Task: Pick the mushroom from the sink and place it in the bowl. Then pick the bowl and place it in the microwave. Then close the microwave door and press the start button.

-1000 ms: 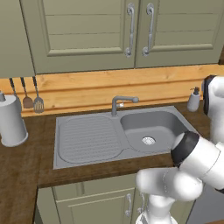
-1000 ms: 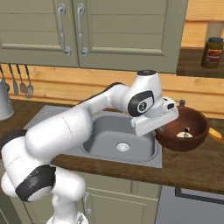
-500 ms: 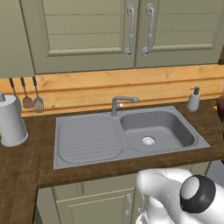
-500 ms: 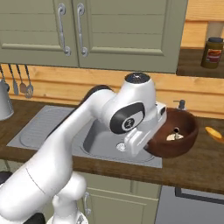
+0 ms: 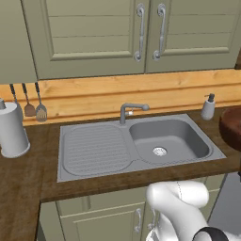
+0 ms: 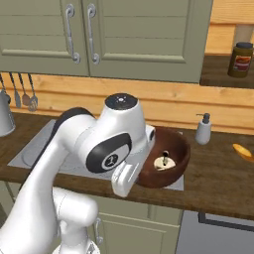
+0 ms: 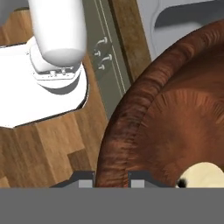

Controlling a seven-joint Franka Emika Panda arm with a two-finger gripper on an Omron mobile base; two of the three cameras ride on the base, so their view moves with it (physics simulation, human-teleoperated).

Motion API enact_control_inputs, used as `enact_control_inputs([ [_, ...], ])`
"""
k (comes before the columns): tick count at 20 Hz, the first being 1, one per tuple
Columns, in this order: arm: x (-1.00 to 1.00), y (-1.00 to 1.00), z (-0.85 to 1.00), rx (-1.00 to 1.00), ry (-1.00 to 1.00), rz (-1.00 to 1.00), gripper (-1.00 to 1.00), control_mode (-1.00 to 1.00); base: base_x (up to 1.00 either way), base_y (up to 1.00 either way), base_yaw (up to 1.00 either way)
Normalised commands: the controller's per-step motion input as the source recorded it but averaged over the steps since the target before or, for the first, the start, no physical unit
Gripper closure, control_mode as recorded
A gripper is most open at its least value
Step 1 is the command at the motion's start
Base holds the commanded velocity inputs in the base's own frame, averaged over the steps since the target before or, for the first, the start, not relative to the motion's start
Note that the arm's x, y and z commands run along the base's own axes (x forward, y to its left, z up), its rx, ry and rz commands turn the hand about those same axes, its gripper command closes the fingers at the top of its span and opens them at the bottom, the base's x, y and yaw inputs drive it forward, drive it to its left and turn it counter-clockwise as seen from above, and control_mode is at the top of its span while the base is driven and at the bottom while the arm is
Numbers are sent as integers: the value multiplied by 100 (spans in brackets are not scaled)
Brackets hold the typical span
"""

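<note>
Gripper (image 7: 111, 177) clamped on thick rim of bowl (image 6: 171, 161), mushroom (image 6: 163, 162) inside, above sink (image 5: 141, 146)

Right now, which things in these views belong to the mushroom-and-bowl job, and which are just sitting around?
Part of the job:
- bowl, its rim between the gripper fingers
- mushroom, lying in the bowl
- sink

Just lying about:
- soap dispenser to the right of the sink
- paper towel roll on the counter
- hanging utensils
- jar on the shelf

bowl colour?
Dark reddish-brown, wood-grain streaks; the bowl shows best in the hand view.
</note>
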Motion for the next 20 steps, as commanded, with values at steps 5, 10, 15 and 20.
enact_control_inputs([
  [5, -16, 55, 30, -4, -8, 0, 100, -100, 0, 0, 0],
  [10, -22, 60, 58, -1, -14, 3, 100, -100, 0, 0, 0],
  [15, -6, 88, 67, 0, 1, 12, 100, -100, 0, 0, 0],
  [20, 0, 83, 23, 0, 12, 20, 100, -100, 0, 0, 0],
])
